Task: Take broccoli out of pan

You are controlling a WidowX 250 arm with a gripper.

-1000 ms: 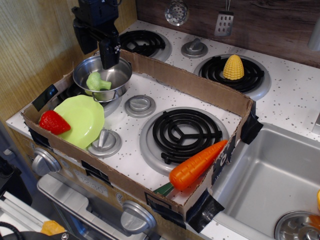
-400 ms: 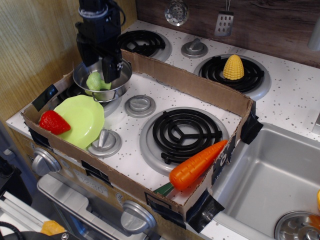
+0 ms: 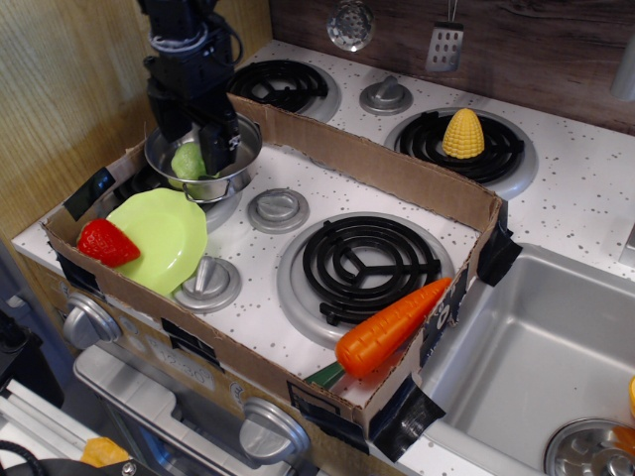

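Note:
The pale green broccoli [image 3: 187, 163] lies inside the shiny steel pan [image 3: 245, 152], which stands on the front-left burner inside the cardboard tray. My black gripper [image 3: 194, 149] reaches down into the pan from above. Its fingers stand apart on either side of the broccoli, one at the left and one [image 3: 224, 152] at the right, so it is open around it. The arm hides the right part of the broccoli and the far part of the pan.
A lime-green plate [image 3: 164, 241] with a red strawberry [image 3: 106, 243] lies in front of the pan. A cardboard wall [image 3: 387, 174] rings the stove area. An orange carrot [image 3: 392, 325] leans on its front-right edge. A yellow corn cob [image 3: 462, 134] sits on the back burner. The sink [image 3: 531, 362] is at the right.
My gripper has come down from above the pan's rim into the pan and shifted slightly left, so its fingers now straddle the broccoli. The broccoli and pan have not moved.

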